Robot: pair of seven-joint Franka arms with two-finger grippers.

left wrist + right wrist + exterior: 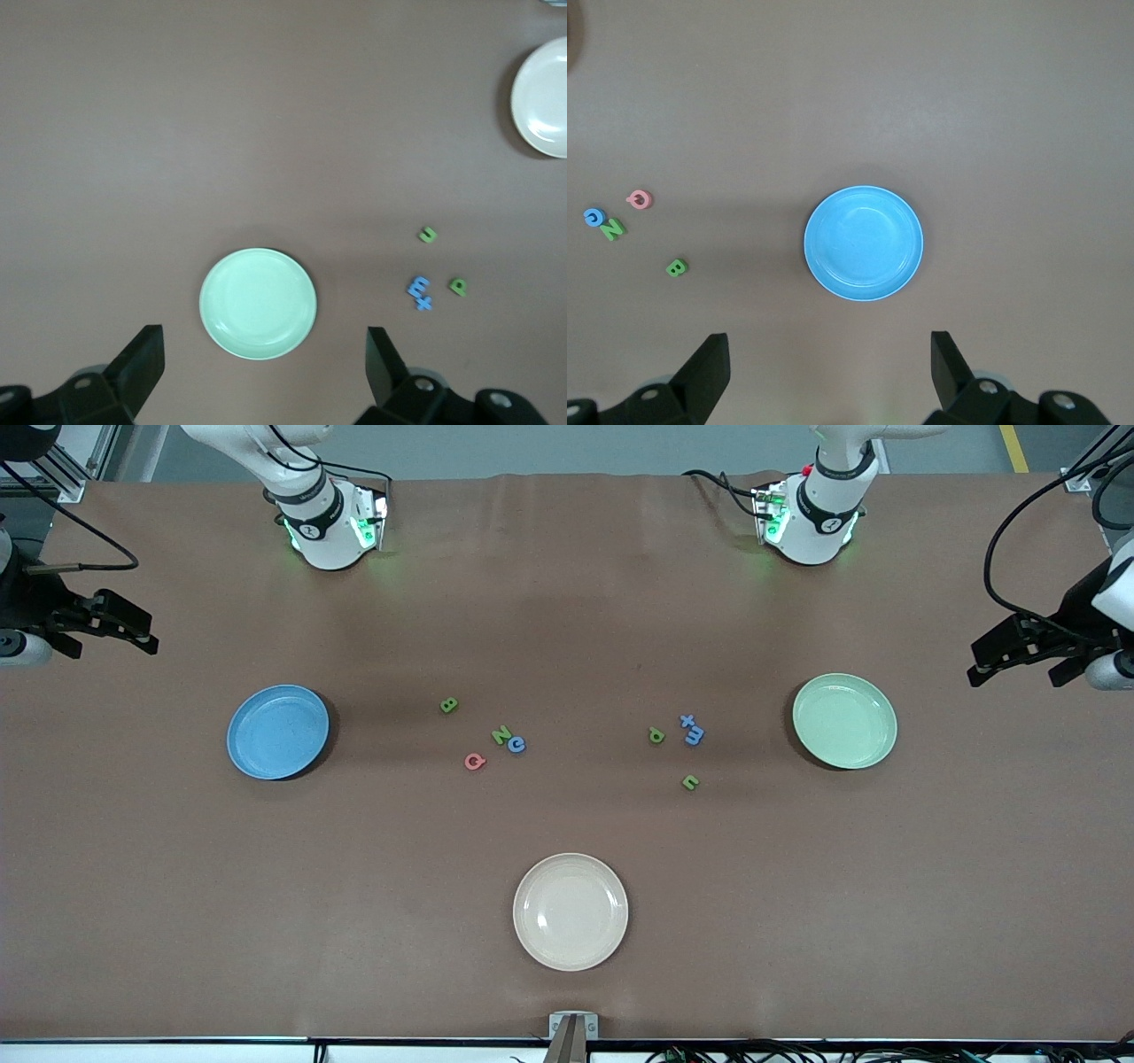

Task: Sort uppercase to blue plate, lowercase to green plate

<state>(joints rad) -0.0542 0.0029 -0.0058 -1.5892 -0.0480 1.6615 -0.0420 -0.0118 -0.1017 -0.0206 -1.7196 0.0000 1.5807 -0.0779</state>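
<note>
From my station I note two white arm bases with black bands, green indicator lights glowing at each, black cables trailing off both, a black left gripper and matching right gripper, wedge-shaped black fingers with small screw holes.

Both pincers wide open, aloft

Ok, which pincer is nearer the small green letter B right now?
Right. The right pincer hangs open at the right arm's end of the table, up past the round blue plate from the green letter B. The left pincer waits open at the left arm's end.
</note>
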